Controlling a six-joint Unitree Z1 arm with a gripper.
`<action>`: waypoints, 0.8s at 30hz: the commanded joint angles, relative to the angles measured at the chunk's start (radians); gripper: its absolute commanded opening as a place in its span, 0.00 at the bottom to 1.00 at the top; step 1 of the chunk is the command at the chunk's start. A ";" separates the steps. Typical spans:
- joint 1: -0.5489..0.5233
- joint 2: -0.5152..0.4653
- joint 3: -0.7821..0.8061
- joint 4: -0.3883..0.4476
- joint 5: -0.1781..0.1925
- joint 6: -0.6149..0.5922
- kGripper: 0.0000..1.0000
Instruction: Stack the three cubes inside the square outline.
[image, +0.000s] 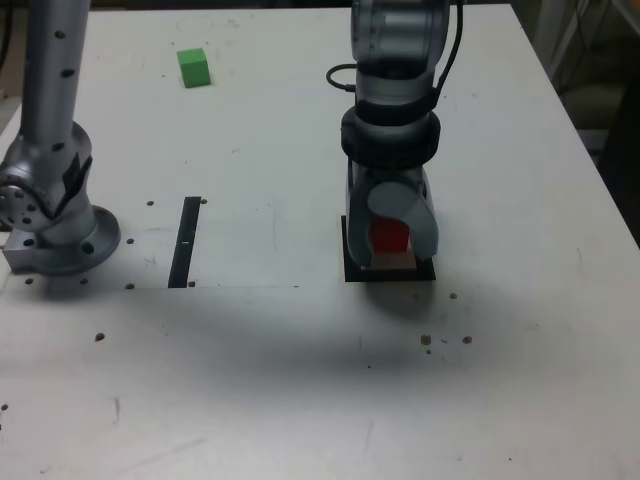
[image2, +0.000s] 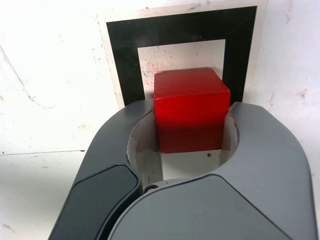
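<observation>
My gripper points down over the square outline, shut on the red cube. In the wrist view the red cube sits between the two grey jaws of the gripper, over the pale centre of the black square outline. Whether the cube rests on the square or hangs just above it cannot be told. The green cube lies alone far back on the exterior view's left. The yellow cube is out of view.
A thin black strip lies flat on the white table, to the exterior view's left of the square. A grey metal arm base and column stand at the exterior view's left edge. Small screw holes dot the table.
</observation>
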 joint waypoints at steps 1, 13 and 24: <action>-0.003 0.004 0.006 -0.007 0.001 -0.004 0.36; -0.003 0.005 0.024 -0.013 -0.004 -0.012 0.99; 0.009 -0.056 0.041 0.025 0.044 -0.051 0.99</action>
